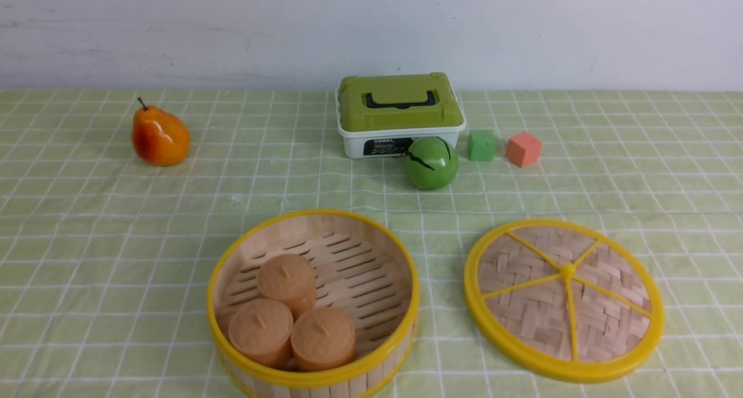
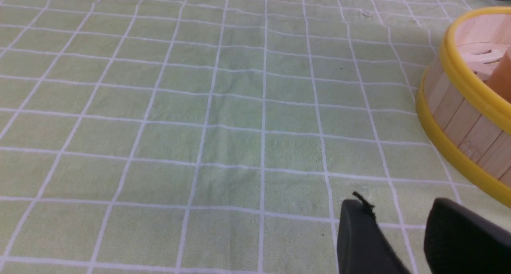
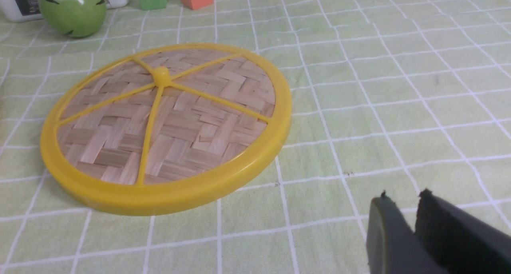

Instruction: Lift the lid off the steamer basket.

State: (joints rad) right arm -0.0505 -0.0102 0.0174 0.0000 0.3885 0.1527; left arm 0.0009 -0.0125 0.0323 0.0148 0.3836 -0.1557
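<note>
Lid (image 1: 564, 300) lies on cloth right of open basket (image 1: 313, 305); task complete. Left gripper (image 2: 399, 230) parted, empty; right gripper (image 3: 403, 218) nearly closed, empty.

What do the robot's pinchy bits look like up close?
Only their tips show, in the wrist views. The left tool has two dark, matte black fingers, thick and rounded, with a frayed black thread at one tip. The right tool has two similar dark grey-black fingers with slightly ragged tips. No arms, cables or markings are visible.
</note>
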